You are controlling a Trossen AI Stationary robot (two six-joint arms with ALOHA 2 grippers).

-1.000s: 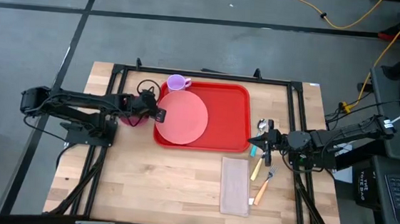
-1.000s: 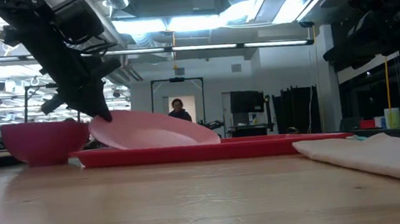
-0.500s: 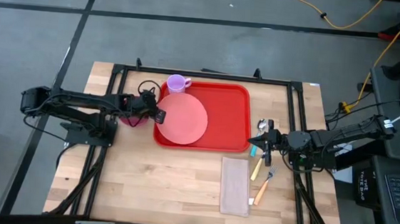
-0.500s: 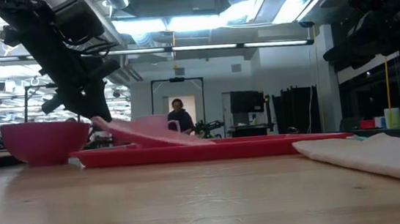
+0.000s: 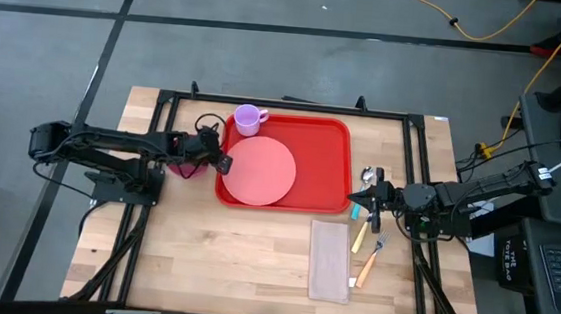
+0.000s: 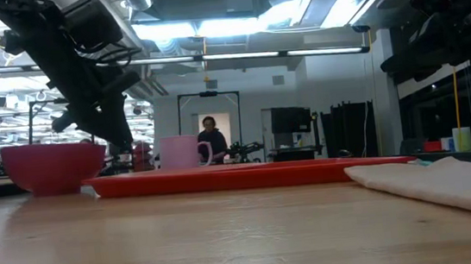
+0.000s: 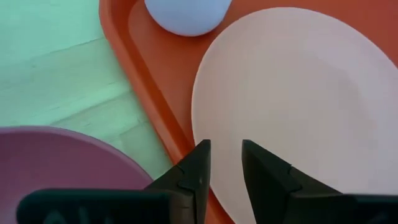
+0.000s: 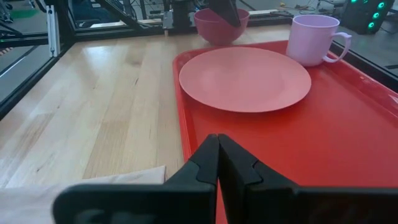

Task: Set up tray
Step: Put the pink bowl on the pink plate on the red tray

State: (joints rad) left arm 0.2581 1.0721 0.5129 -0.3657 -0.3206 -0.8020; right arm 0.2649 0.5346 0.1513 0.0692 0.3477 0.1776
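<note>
The red tray (image 5: 320,170) lies flat on the wooden table (image 5: 233,254), stretching between the two arms. The left gripper (image 5: 224,161) hangs just over the tray's near rim, at the edge facing that arm; in the left wrist view its two dark fingers (image 7: 194,168) stand a little apart with a narrow gap between them and nothing held in it, their tips over the spot where the tray's rim meets the edge of the salmon-pink plate (image 5: 259,170). The plate lies flat inside the tray, directly ahead of those fingers, filling the half of the tray nearest them. A pale lilac mug (image 5: 249,118) stands just beyond the plate, to one side of the fingers, at the tray's corner; whether it sits on the rim or just outside it I cannot tell. A dark pink bowl (image 6: 52,165) rests on the table behind and under the left gripper, just outside the tray. The right gripper (image 5: 362,196) waits off the tray's opposite edge, near but apart from it, its fingers (image 8: 214,158) pressed together on nothing and pointing across the tray toward the plate. Beside and behind them on the table lie a beige napkin (image 5: 330,260) and some cutlery (image 5: 364,246).
</note>
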